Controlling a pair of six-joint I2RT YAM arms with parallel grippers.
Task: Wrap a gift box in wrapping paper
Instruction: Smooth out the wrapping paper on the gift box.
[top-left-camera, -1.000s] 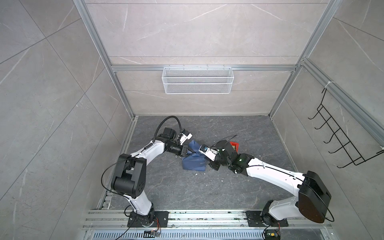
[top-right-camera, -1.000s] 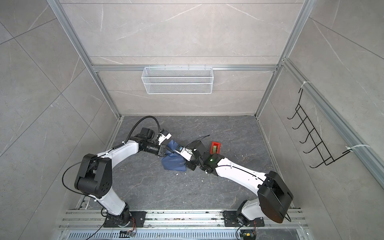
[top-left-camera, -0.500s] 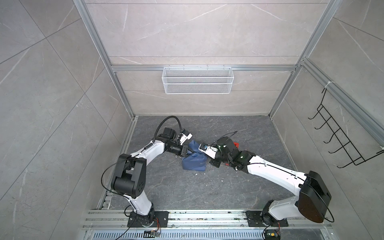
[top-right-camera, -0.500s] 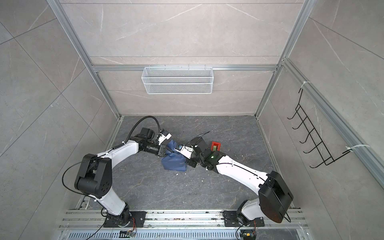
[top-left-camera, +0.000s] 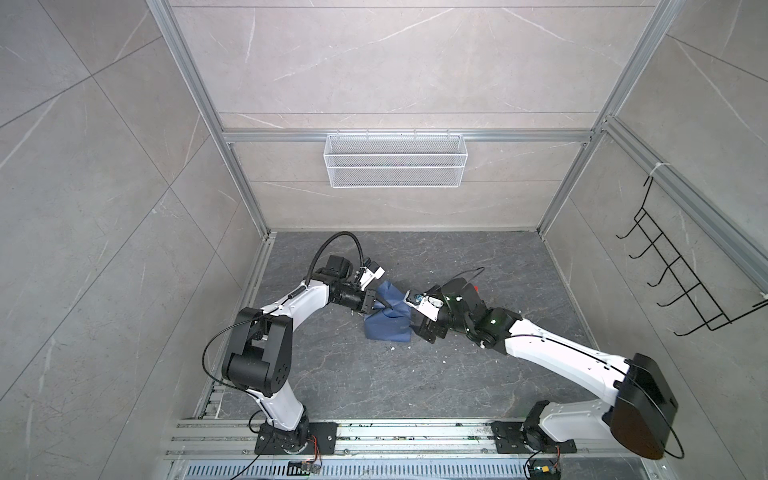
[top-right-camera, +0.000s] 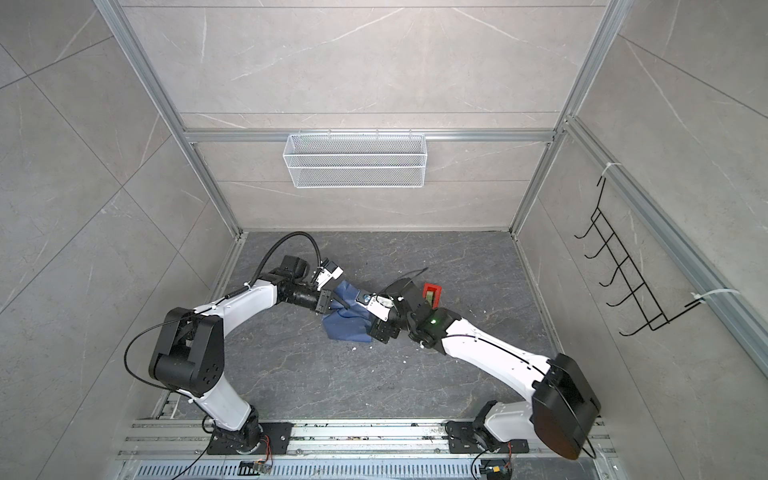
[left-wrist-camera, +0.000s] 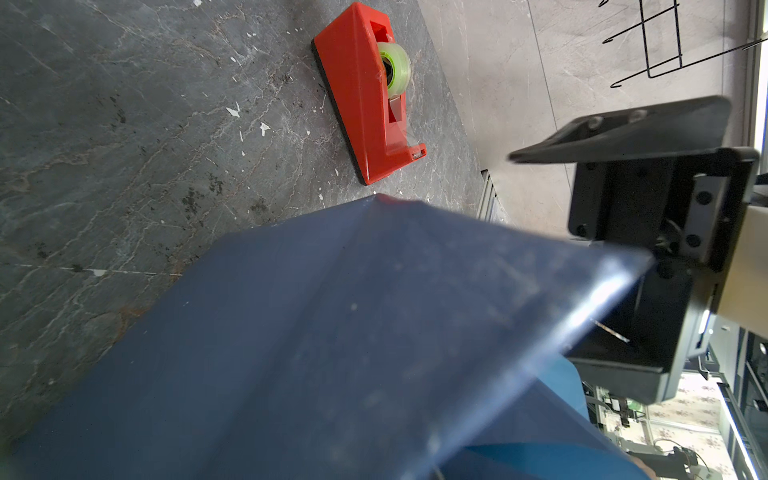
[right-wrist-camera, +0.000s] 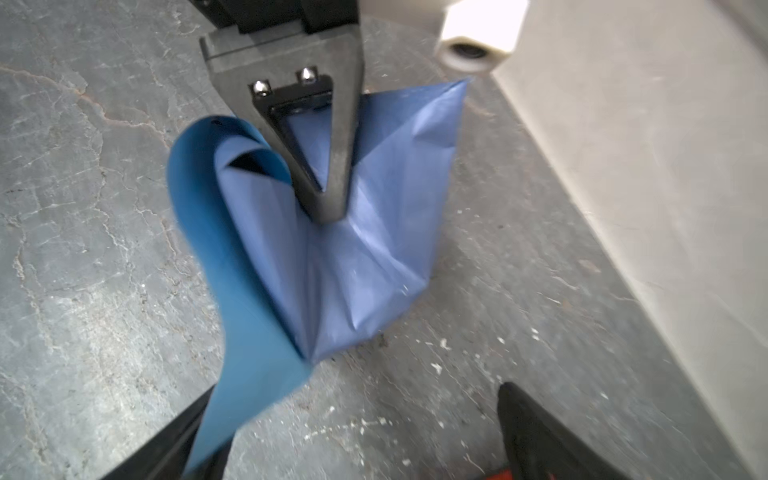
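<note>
- The wrapping paper (right-wrist-camera: 365, 257) is bunched in a lump near the red tape dispenser (top-right-camera: 432, 293), on its left-arm side. I can't see the gift box, so I'm guessing it's inside the lump.
- The left gripper (right-wrist-camera: 327, 210) is pressed together, pinching a gathered fold of paper.
- The right gripper (right-wrist-camera: 357, 390) sits between the dispenser and the lump, spread wide and holding nothing. A light-blue flap curls loose beside one finger.
- Looks like mid-fold to me. The next move probably is getting tape from the red dispenser.
</note>
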